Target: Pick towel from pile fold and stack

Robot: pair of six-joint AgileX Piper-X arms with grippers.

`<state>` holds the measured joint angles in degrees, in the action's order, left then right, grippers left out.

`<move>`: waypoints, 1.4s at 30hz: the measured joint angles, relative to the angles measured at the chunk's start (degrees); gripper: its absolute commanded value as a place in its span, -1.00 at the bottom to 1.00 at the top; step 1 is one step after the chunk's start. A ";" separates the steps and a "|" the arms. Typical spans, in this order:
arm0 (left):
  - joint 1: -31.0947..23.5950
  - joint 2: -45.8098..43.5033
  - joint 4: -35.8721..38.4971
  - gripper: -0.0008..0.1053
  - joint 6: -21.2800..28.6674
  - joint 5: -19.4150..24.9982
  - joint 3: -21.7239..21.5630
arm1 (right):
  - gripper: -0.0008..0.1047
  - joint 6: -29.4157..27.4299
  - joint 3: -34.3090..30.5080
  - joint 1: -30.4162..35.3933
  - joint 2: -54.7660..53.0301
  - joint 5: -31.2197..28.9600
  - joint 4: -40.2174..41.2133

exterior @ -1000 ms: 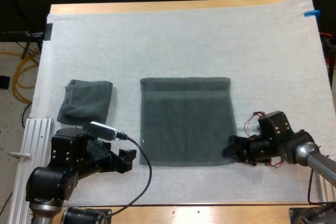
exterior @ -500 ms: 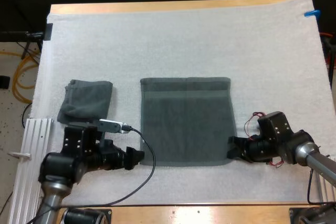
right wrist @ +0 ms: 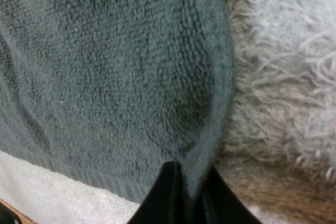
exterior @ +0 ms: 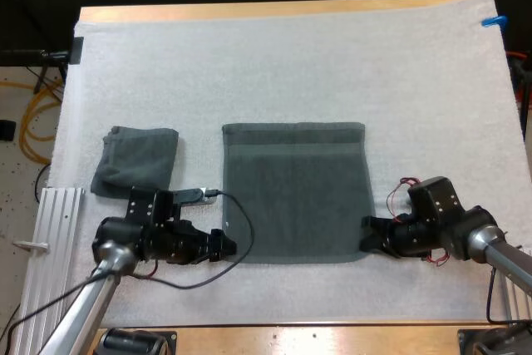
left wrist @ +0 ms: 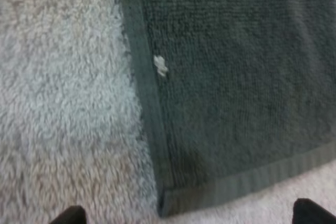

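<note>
On the mat (exterior: pixel 291 64), over the bench (exterior: pixel 249 11): spread towel (exterior: pixel 295 193) in the middle, second towel (exterior: pixel 135 160) well apart to its left, near the mat's left edge. Just beside the spread towel's near left corner, left jaws; on its near right corner, right jaws.

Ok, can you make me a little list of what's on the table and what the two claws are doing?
flat towel: spread out in the middle of the white mat
small towel: folded, off to the left, apart from the flat towel
left gripper: open, at the flat towel's near left corner
right gripper: shut on the flat towel's near right corner
</note>
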<state>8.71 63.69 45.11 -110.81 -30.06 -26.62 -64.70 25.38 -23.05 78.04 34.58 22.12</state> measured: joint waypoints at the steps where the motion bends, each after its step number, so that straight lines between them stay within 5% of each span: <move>1: 0.00 1.72 -1.18 0.39 0.00 -1.22 0.00 | -0.99 0.00 0.00 0.00 0.00 0.00 0.00; 4: 0.00 5.74 -4.49 0.39 0.00 -6.63 0.00 | -0.99 0.00 0.00 0.00 0.00 0.13 0.00; 23: -0.12 15.29 -9.07 0.31 0.10 -15.50 -0.92 | -0.99 0.00 0.00 0.00 0.00 1.13 0.00; 34: -0.12 16.63 -9.15 -0.99 0.10 -14.07 -0.46 | -0.99 -0.43 0.00 0.00 0.00 1.13 0.00; 42: -0.12 11.02 -1.45 -0.98 3.03 -15.22 -1.80 | -0.99 -0.43 -0.11 -0.26 -7.97 1.05 5.18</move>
<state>8.59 74.71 43.66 -107.77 -45.28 -28.41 -65.13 25.27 -23.31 70.07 35.62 27.30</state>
